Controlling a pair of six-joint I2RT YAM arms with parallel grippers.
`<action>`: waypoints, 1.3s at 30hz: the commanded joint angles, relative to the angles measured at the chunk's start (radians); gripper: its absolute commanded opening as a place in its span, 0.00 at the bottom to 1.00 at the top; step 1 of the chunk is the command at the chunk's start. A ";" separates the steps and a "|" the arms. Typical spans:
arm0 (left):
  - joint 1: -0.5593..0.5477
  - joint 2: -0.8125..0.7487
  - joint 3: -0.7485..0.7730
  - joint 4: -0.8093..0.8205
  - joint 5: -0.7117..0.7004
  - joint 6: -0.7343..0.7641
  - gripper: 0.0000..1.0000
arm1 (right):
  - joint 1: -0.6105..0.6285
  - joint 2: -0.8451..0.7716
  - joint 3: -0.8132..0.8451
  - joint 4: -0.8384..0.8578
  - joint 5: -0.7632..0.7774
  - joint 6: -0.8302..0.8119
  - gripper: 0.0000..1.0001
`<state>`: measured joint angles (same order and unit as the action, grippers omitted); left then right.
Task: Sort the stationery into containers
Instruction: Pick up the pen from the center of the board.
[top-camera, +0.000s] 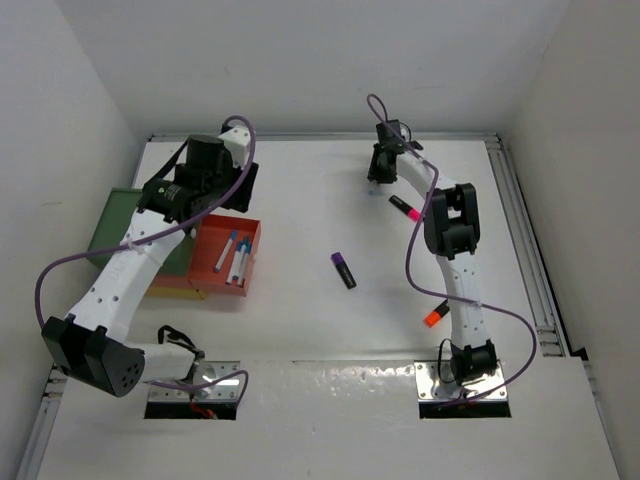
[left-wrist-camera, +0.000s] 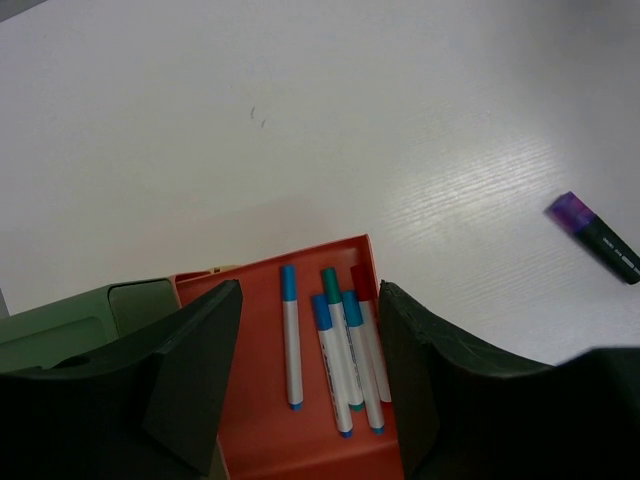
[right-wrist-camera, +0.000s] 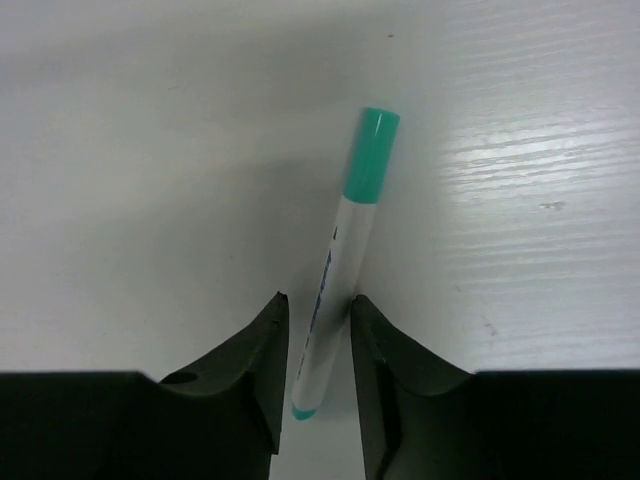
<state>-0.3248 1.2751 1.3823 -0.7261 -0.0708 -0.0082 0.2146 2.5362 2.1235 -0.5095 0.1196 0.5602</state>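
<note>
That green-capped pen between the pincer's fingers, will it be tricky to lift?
Probably stiff and light: the green-capped pen looks thin, straight, plastic. Its round smooth barrel may roll if nudged. The right pincer straddles its tail end, so it might tilt when lifted.

A white desk (top-camera: 300, 330) with a faint wood grain — plain white walls (top-camera: 300, 60) close it in on three sides, and a metal rail (top-camera: 522, 240) runs along its right edge
</note>
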 joint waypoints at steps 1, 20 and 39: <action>0.012 -0.028 0.008 0.001 0.006 0.004 0.63 | 0.017 0.041 -0.016 -0.106 -0.047 -0.016 0.29; 0.012 -0.062 0.006 -0.032 0.065 0.025 0.63 | 0.117 -0.362 -0.702 -0.159 -0.112 -0.183 0.00; 0.006 -0.097 -0.040 -0.018 0.106 0.025 0.63 | 0.193 -0.470 -0.999 -0.196 -0.018 -0.233 0.22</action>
<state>-0.3191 1.2182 1.3506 -0.7692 0.0231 0.0151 0.3973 1.9392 1.1809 -0.6144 0.0528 0.3504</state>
